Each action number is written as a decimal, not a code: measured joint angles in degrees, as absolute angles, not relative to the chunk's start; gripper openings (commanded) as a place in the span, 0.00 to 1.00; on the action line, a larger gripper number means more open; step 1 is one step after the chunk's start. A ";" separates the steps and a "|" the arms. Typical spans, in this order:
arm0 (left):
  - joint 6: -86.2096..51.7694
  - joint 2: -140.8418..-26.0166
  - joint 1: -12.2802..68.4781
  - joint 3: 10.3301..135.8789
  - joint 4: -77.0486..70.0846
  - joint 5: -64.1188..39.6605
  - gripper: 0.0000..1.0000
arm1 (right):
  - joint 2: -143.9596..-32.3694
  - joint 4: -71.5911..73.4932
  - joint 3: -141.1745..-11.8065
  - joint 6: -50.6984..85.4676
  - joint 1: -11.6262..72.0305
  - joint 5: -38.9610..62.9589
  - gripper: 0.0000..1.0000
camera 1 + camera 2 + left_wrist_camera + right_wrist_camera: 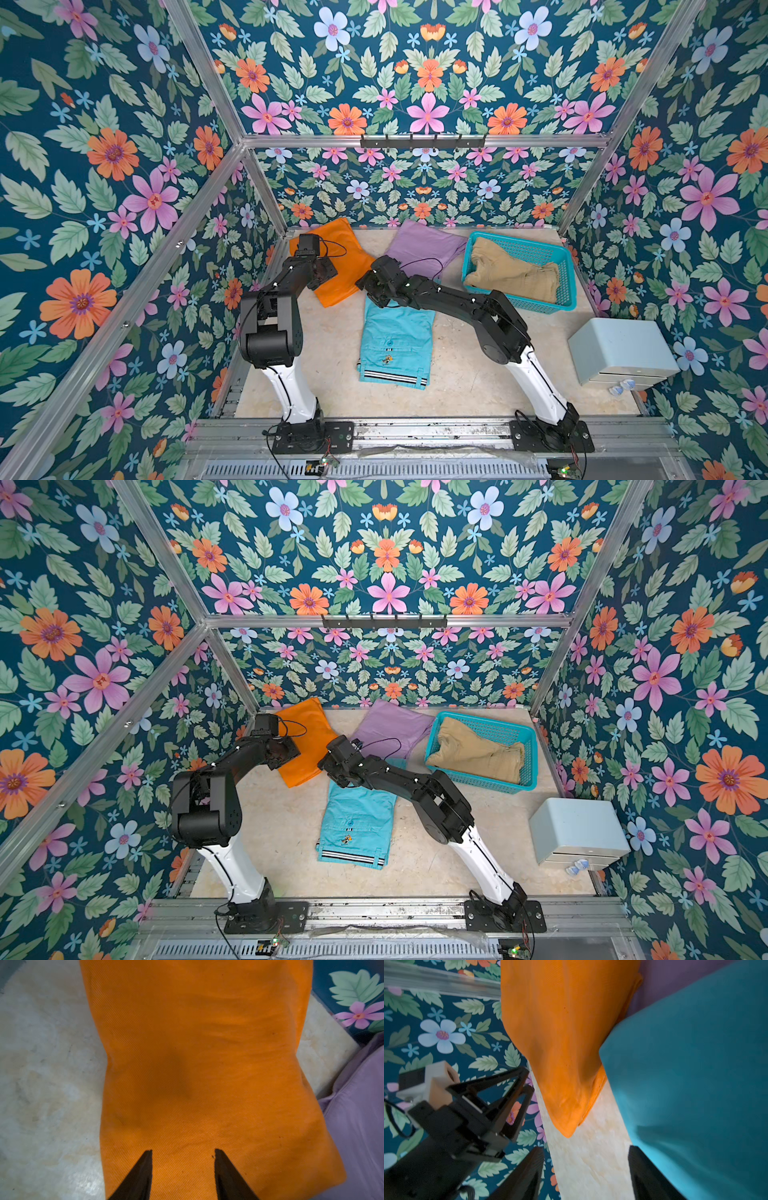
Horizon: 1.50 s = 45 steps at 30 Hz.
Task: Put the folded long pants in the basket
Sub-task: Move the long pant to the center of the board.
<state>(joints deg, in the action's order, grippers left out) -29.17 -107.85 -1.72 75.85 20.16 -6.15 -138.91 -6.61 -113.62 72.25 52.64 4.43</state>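
The orange pants [347, 259] [197, 1053] lie folded at the back left. My left gripper [183, 1151] [323, 274] hovers over their near end, jaws apart, cloth showing flat between the fingertips. Lilac pants [424, 247] lie at the back middle, and turquoise pants [397, 345] with a striped waistband lie in the middle. My right gripper [585, 1148] [374, 293] is open at the turquoise pants' [695, 1064] far end, with bare table between its fingers. Tan pants [511, 270] lie inside the teal basket [517, 240] at the back right.
A pale blue-grey box [621, 349] stands at the right edge of the table. Floral walls and aluminium posts close in the back and both sides. A black hook rail [422, 141] hangs on the back frame. The two wrists are close together.
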 measured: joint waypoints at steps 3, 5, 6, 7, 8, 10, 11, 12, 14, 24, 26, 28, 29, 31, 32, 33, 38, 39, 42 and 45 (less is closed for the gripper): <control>-28.97 -108.40 -2.09 75.53 21.26 -6.94 0.46 | -142.98 -6.68 -118.17 74.85 52.53 4.14 0.66; -28.47 -108.75 -2.39 75.57 21.45 -7.64 0.45 | -144.66 -6.68 -119.28 76.73 52.75 3.46 0.66; -28.49 -108.95 -2.55 75.64 21.47 -7.90 0.45 | -145.95 -6.72 -120.44 77.78 52.90 3.44 0.66; -28.49 -109.19 -2.61 75.75 21.50 -8.14 0.45 | -147.28 -7.05 -121.99 78.48 53.01 3.62 0.66; -28.34 -109.47 -2.63 75.85 21.47 -8.54 0.44 | -148.66 -7.42 -123.70 78.65 53.10 3.66 0.65; -28.34 -110.32 -2.81 76.09 21.54 -8.91 0.44 | -150.21 -7.49 -125.82 80.03 53.25 3.62 0.65; -28.29 -110.76 -2.85 76.12 21.58 -9.15 0.44 | -150.67 -6.83 -125.99 80.77 53.32 3.60 0.65; -28.14 -111.04 -2.90 76.16 21.63 -9.32 0.44 | -150.93 -5.98 -125.95 81.95 53.36 3.40 0.65; -28.14 -111.09 -2.96 76.16 21.61 -9.74 0.44 | -151.20 -5.52 -126.15 83.07 53.43 2.74 0.65; -27.94 -111.44 -3.01 75.88 21.37 -10.31 0.44 | -152.83 -7.68 -128.42 84.33 53.39 -3.92 0.55; -27.88 -111.37 -3.01 75.70 21.17 -10.33 0.44 | -154.61 -7.44 -130.65 84.33 52.95 -4.23 0.53; -27.66 -111.28 -3.01 75.55 21.02 -10.33 0.44 | -156.29 -7.20 -132.97 84.27 52.62 -4.45 0.52; -27.59 -111.28 -2.98 75.50 20.97 -10.33 0.44 | -157.25 -7.27 -134.32 84.18 52.49 -4.54 0.51; -27.09 -111.28 -2.98 75.46 20.95 -10.37 0.44 | -158.74 -7.20 -136.31 84.07 52.38 -4.56 0.47; -27.05 -111.28 -2.98 75.40 20.88 -10.37 0.44 | -159.17 -7.05 -136.79 84.03 52.36 -4.56 0.44; -27.05 -111.28 -3.01 75.33 20.80 -10.39 0.44 | -159.61 -6.72 -137.19 83.88 52.36 -4.56 0.38; -27.05 -111.26 -3.01 75.02 20.43 -10.50 0.44 | -161.91 -6.26 -139.98 83.09 52.12 -3.79 0.08; -27.05 -111.15 -3.01 74.98 20.38 -10.50 0.43 | -162.25 -6.57 -140.64 82.72 52.05 -3.53 0.03; -27.05 -110.26 -3.05 74.50 20.53 -10.48 0.44 | -162.87 -8.08 -142.82 81.38 51.72 -2.17 0.00; -27.05 -107.83 -3.01 74.24 22.59 -10.48 0.47 | -163.00 -10.55 -144.99 79.85 51.37 -0.58 0.00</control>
